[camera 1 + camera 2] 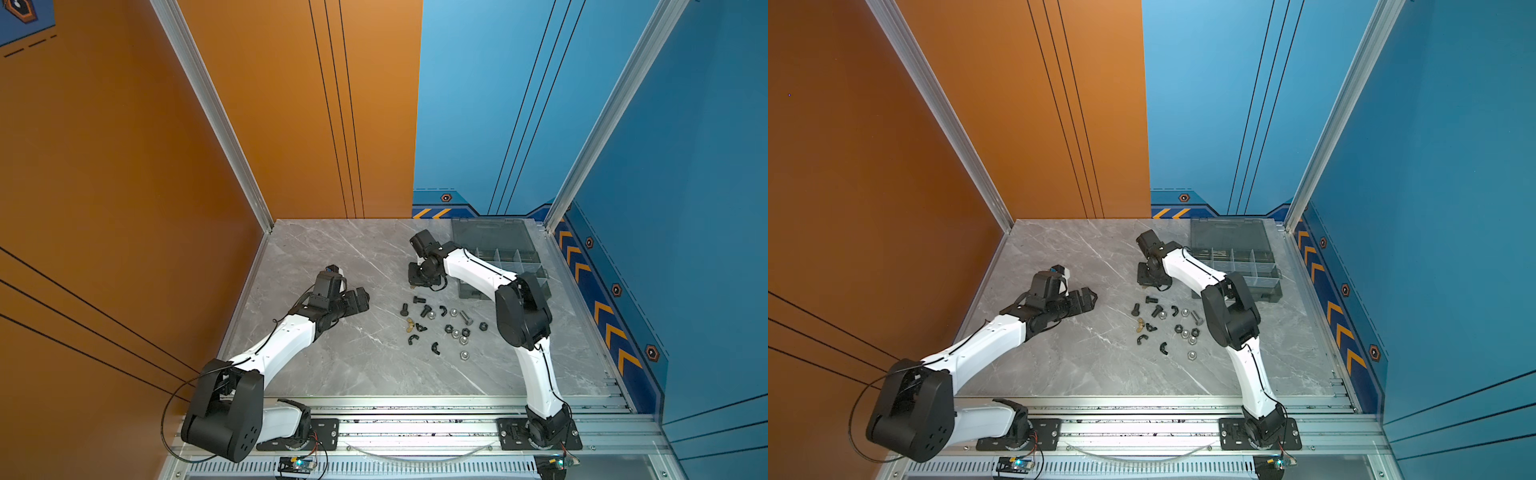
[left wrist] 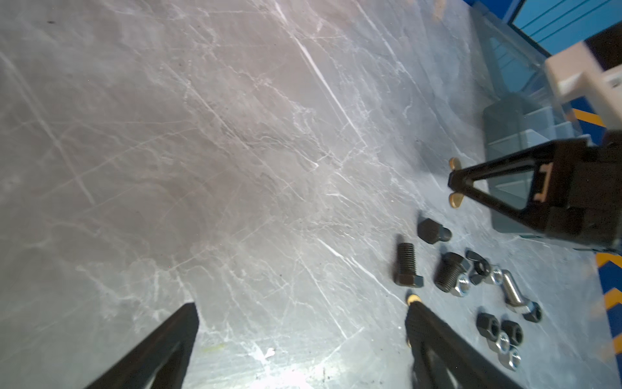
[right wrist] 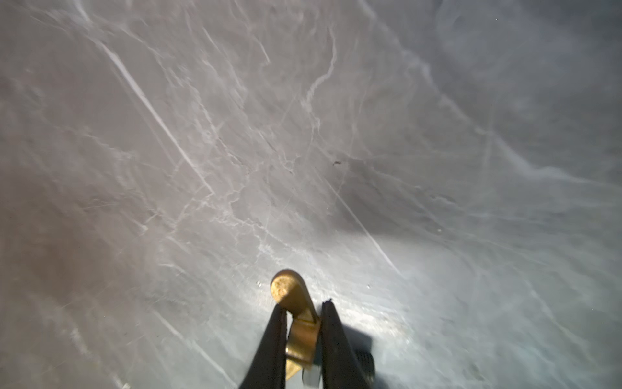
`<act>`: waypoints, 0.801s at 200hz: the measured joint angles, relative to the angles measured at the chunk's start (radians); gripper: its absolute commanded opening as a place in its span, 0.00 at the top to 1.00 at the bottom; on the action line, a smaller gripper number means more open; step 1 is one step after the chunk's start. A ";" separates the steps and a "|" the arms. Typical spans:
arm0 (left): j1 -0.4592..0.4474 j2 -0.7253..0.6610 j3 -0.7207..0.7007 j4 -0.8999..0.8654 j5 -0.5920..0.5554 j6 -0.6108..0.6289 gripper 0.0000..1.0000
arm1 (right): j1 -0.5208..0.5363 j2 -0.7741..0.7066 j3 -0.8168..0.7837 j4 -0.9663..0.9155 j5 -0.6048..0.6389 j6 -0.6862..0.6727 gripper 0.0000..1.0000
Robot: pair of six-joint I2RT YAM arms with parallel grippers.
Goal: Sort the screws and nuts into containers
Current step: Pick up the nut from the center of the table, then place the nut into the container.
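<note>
Brass wing nut (image 3: 293, 296): pinched between the right gripper's (image 3: 303, 308) fingers, seemingly clear of the table (image 1: 332, 257); in the left wrist view its wings stick out either side.
Right gripper: pressed together on that nut, hanging between pile and box (image 1: 490, 237); the box is just beside it, on the side away from the left arm.
Left gripper (image 2: 302, 304): spread wide, empty, low over bare table; the pile is off to its side, toward the right gripper.
Screws (image 1: 425, 310): three black and one silver bolt (image 1: 465, 318), all loose, just base-ward of the right gripper.
Nuts (image 1: 456, 333): silver, black, black winged and a second brass one (image 1: 410, 323) lie among the screws.
Box contents: too small to tell.
Progress: early, I judge; one nut in the grip, nearly everything left to sort.
</note>
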 measured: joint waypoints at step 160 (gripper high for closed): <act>-0.078 0.163 0.063 0.245 0.269 -0.091 0.02 | -0.310 -0.167 -0.079 -0.075 0.155 -0.161 1.00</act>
